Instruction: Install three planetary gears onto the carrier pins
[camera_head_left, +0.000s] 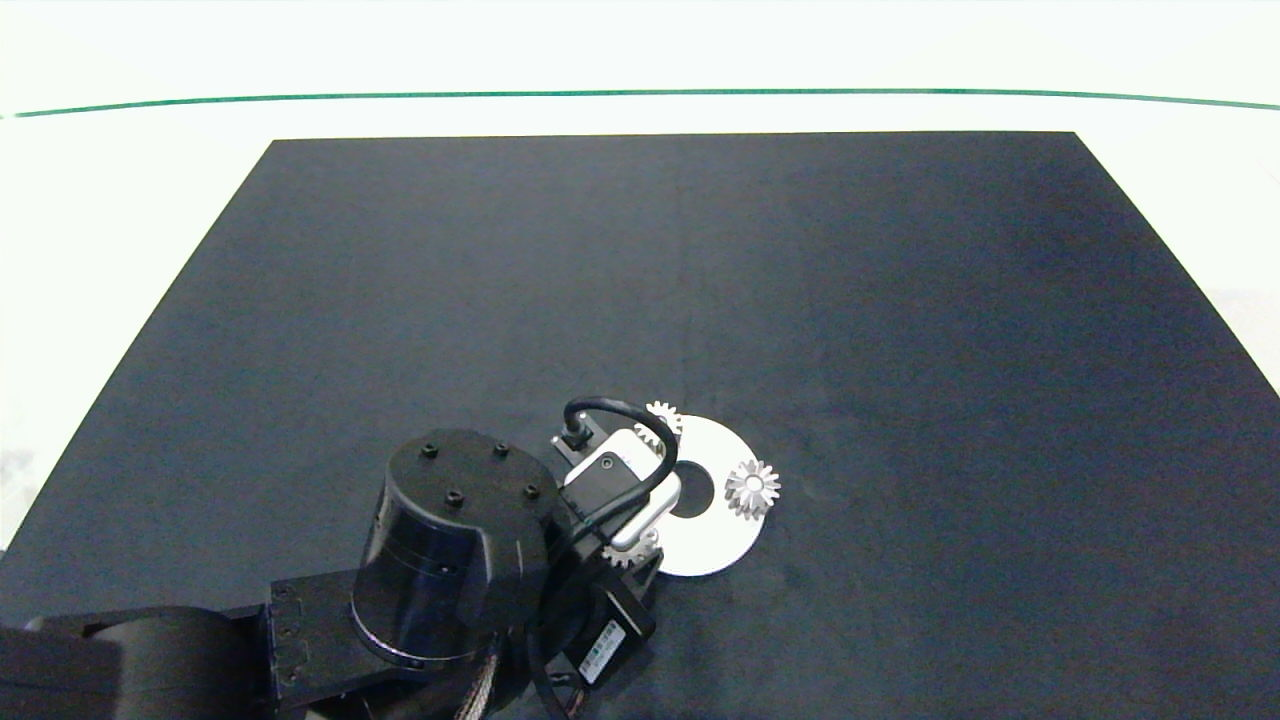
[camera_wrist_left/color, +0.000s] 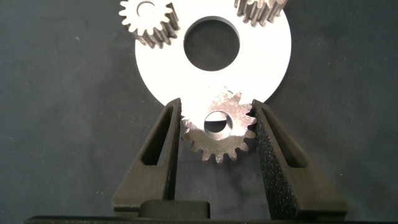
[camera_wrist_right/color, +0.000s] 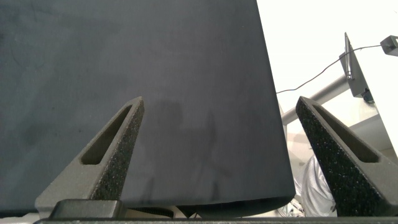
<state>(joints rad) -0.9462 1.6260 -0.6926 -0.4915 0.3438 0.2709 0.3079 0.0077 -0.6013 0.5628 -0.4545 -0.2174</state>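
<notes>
left gripper is clamped on the third gear at the white disc's near-left rim, bore not yet over its pin; two gears already sit on pins. right gripper idle, spread wide.

The planetary gears look like bare silvery metal, their pointed teeth catching light with a dull sheen and faint machining marks on the flat faces. The ring-shaped disc beneath them is smooth, matt white, seemingly plastic. A dark mat covers the tabletop; it looks like matt, faintly fuzzy cloth, while the tabletop around it is smooth and pale. The fingers of the left gripper are dark grey with a grainy, rough inner face. The left arm's housing is glossy black, with a rubbery black cable.
</notes>
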